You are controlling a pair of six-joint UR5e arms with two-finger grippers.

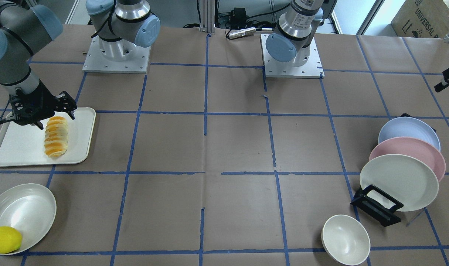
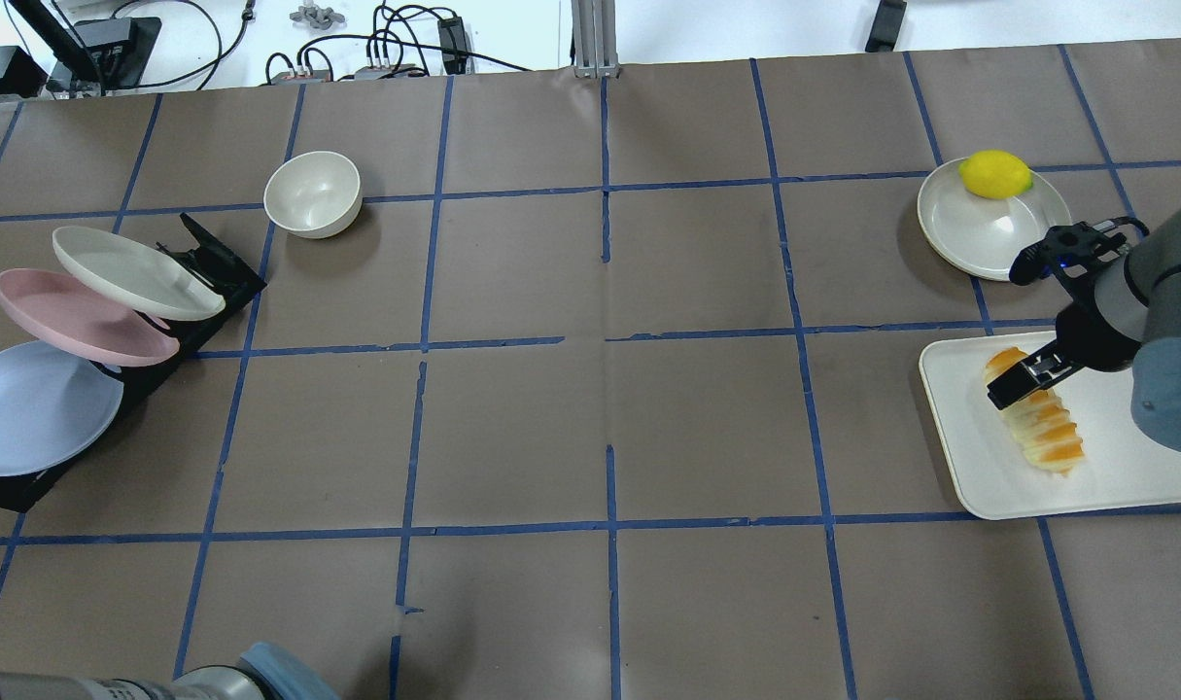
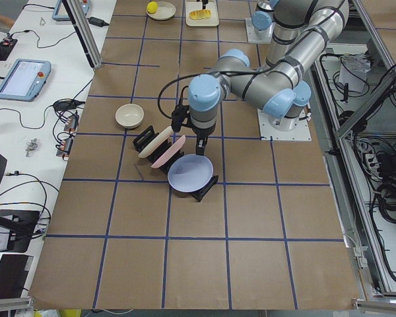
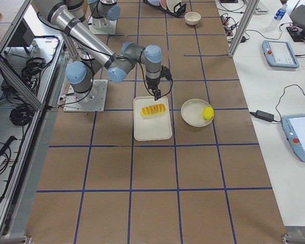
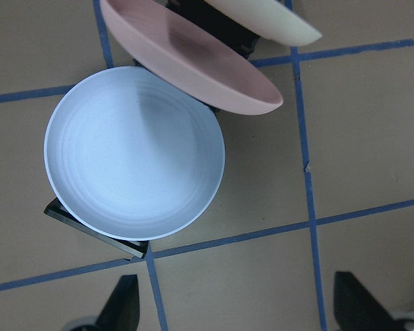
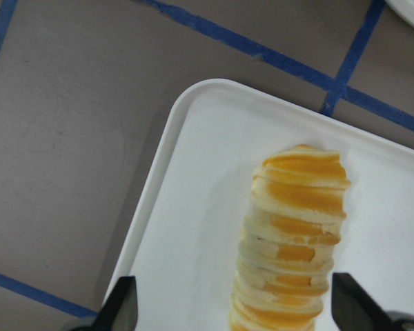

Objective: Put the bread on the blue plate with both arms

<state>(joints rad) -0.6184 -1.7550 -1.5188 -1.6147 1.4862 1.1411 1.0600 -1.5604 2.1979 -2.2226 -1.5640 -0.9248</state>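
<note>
**Bread on tray, blue plate in rack; both tools spread**

Items are being listed from the overhead view's left. The blue plate (image 2: 41, 408) is being held tilted at the near end of the black rack (image 2: 211, 267). The pink plate (image 2: 75, 316) and the cream plate (image 2: 128, 272) are being carried behind it, each overlapping the next. The left tool (image 5: 238, 310) is being held above that end of the rack, with its fingers spread wide and nothing between them. A small cream bowl (image 2: 313, 192) is being supported by the worktop (image 2: 600, 418) just beyond the rack. Towards the right, a lemon (image 2: 994, 175) is being carried at the far rim of a shallow cream dish (image 2: 979, 233). Nearer the robot, the bread (image 2: 1037, 418) is being carried crosswise on the white tray (image 2: 1134, 476). The right tool (image 6: 236, 310) is being held over the loaf's far end with its fingers spread to either side. Contact is not being made by either tool.
</note>
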